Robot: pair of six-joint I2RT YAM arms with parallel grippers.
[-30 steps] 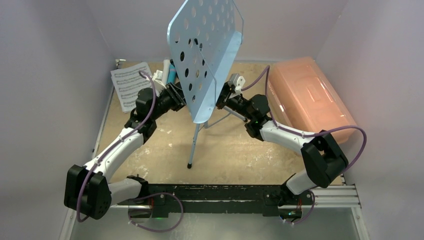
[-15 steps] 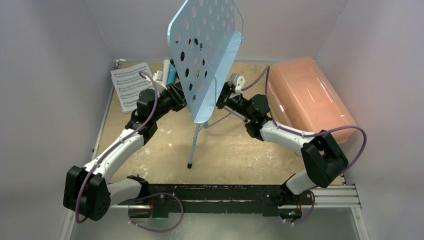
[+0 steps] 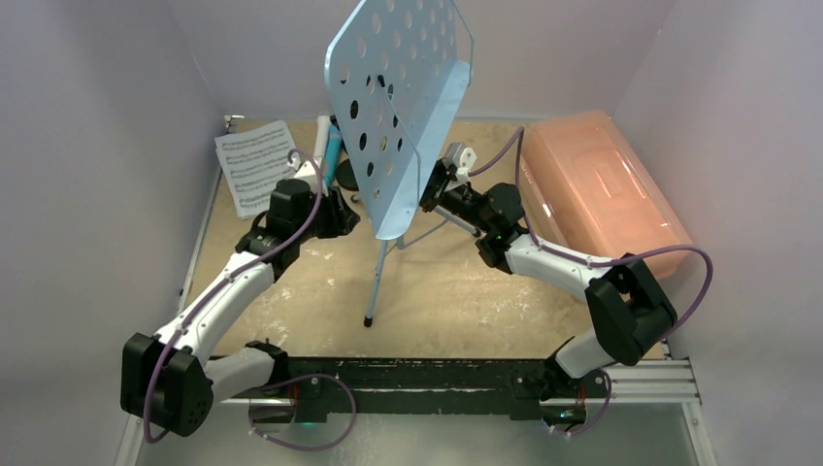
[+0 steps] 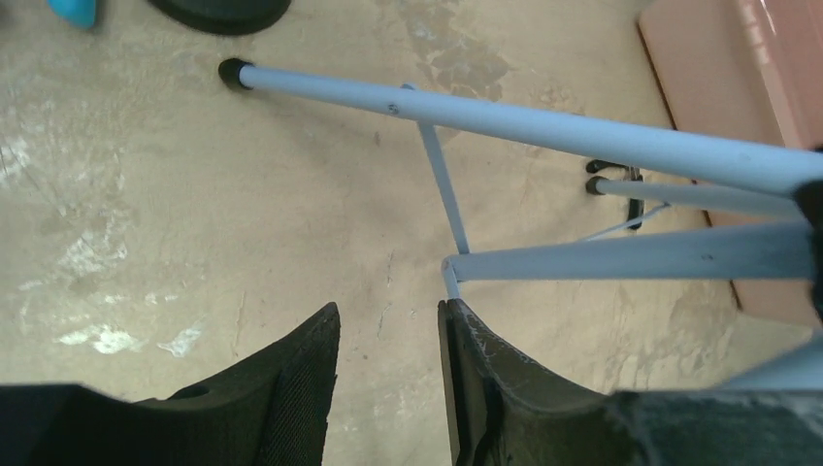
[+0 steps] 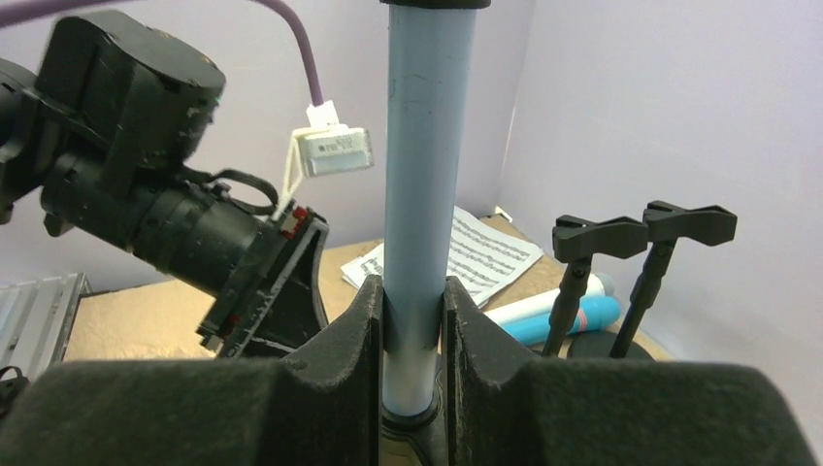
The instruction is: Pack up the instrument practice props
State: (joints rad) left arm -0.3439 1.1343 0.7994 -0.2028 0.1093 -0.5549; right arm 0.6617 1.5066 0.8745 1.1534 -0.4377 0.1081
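Arms are white links [image 3: 225, 294] with chunky black joint housings [image 3: 626, 311], a purple cable [image 5: 312, 78] looping along each, small white connector block [image 5: 335, 152] hanging off one. The gripper fingers [image 4: 291, 388] are matte black, finely textured.

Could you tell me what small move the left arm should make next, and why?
Probably ease the open left pincer forward onto the nearest light-blue metal tripod leg: the right pincer clamps the light-blue stand pole, steadying it, while the left holds nothing and the legs are spread.
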